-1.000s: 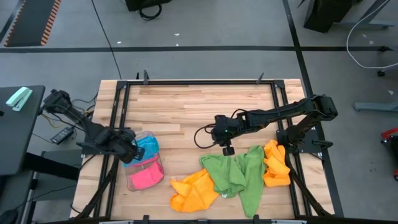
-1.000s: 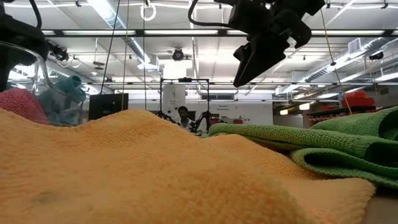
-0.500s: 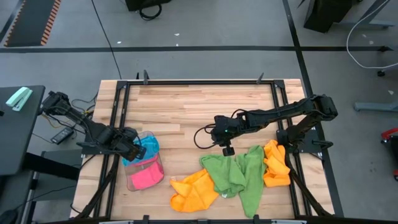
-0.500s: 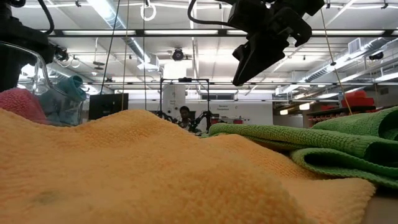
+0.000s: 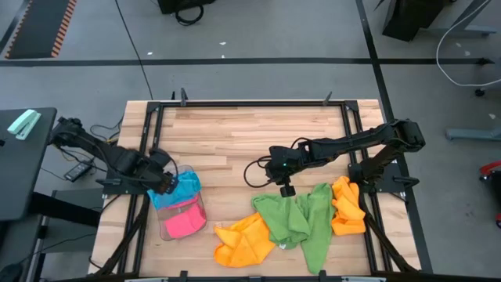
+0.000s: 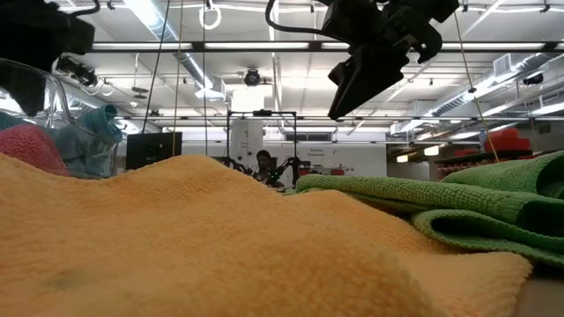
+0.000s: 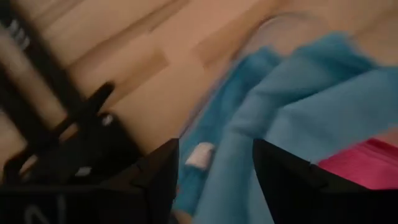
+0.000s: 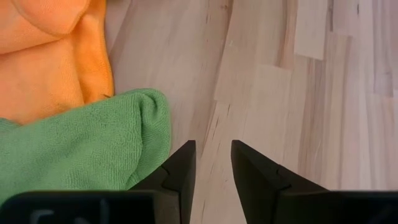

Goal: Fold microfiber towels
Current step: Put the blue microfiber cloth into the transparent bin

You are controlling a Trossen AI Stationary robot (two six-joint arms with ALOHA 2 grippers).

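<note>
Over the clear plastic tray (image 5: 182, 210) holding sky-blue (image 5: 184, 186) and pink microfiber towels (image 5: 184, 223), left tool (image 7: 214, 165) is parted, empty. Right tool (image 8: 213, 163), fingers apart, empty, hangs above green towel (image 5: 291, 213); descend squarely, pinch one corner only.

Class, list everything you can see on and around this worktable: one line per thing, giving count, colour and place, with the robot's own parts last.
Blue towel: one, sky blue, in the clear tray.
Pink towel: one, pink, in the same tray, on the side nearer the front edge.
Clear tray: one, transparent, front left of the table.
Green towels: apparently two, crumpled, front right.
Orange towels: two, one left of the green ones, one at the right edge.
Table: one, light wood, dark frame.
Left gripper: one, dark, open, at the tray's far-left corner by the blue towel.
Right gripper: one, dark, slightly open, holding nothing, above the green towels' far edge.
</note>
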